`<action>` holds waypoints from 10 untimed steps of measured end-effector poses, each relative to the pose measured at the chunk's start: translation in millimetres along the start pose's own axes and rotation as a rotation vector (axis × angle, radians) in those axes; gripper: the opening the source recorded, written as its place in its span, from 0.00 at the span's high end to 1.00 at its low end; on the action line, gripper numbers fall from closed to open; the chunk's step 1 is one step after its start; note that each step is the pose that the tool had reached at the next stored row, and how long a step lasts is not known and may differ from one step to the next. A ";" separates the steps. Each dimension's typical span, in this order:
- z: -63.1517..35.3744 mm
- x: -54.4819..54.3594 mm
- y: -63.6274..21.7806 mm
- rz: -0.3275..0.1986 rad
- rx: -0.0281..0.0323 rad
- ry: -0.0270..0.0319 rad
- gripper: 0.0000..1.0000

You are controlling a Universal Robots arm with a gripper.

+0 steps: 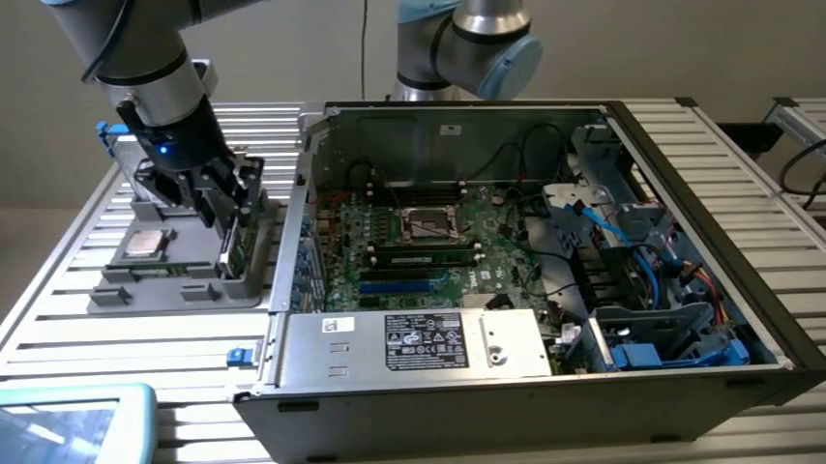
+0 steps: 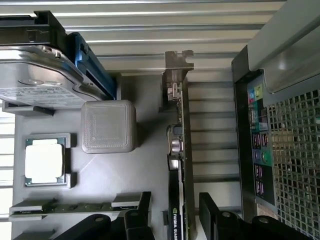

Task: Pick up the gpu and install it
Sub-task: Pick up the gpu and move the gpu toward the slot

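Tool [image 1: 222, 208] sits low over a grey plastic parts tray [image 1: 155, 290]. The tray is on the slatted aluminium table [image 1: 65, 333], at the exterior view's left of an open black desktop computer case [image 1: 516, 411].

Tool state: jaws spread wide, gripping nothing. In the wrist view the two black fingers [image 2: 212, 215] stand one on each side of the card. A gap shows on both sides and no contact is visible.

The gpu [image 2: 183, 150] is a small flat expansion card with a green circuit board and a black cooler. It stands on its edge in the tray, along the tray side nearest the case [image 1: 234, 249], and is outside the case, not installed.
- Its thin silvery metal bracket [image 2: 178, 60] is at the end away from the fingers.
- The black cooler face, with white lettering, looks toward the tray's middle.
- The green board edge looks toward the case.

Other tray contents:
- A square silver processor chip in a green frame [image 2: 45, 161], lying flat in its own pocket [image 1: 142, 244].
- A rounded grey plastic block [image 2: 108, 126] between the chip and the card.
- A silver hard drive with a white label [image 2: 35, 75] in a blue holder.
- A long narrow green memory stick [image 2: 65, 207], standing on its long edge.

Inside the case: a green motherboard [image 1: 427, 242] and, nearer the front, a silver metal box with a black label [image 1: 413, 343].
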State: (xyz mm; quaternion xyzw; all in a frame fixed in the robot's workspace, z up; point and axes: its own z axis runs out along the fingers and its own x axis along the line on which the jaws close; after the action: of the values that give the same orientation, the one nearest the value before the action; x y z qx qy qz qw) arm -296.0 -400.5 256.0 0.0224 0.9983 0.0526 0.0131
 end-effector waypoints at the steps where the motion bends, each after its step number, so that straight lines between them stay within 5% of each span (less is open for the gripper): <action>1: 2.0 -0.2 -0.2 0.000 -0.0005 0.0000 0.49; 10: 8.2 -0.4 -1.1 0.000 -0.0064 0.0001 0.49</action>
State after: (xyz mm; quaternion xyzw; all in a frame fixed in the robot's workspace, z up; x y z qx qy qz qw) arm -295.4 -400.7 247.7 0.0226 0.9981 0.0558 0.0131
